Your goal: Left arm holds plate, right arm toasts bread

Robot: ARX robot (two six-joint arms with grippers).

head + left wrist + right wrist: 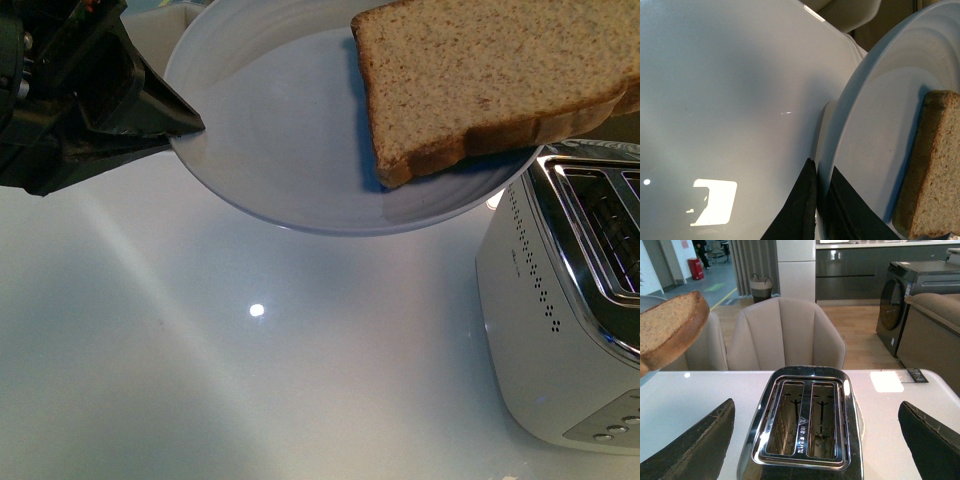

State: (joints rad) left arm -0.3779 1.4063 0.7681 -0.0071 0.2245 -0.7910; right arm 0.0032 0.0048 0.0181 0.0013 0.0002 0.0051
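Observation:
The pale plate (290, 150) hangs tilted above the table, and my left gripper (190, 125) is shut on its rim at the left. In the left wrist view the black fingers (800, 210) pinch that rim of the plate (875, 115) at the left gripper (821, 167). The bread (490, 70), a speckled brown slice, lies on the plate's right side and overhangs its edge. My right gripper (817, 405) is open, its fingers wide apart on either side of the toaster. The bread (670, 330) shows beside it, higher up.
A white and chrome two-slot toaster (560, 320) stands on the glossy white table (200, 380) below the plate's right edge, both slots (800, 417) empty. Beige chairs (785, 335) stand behind the table's far edge.

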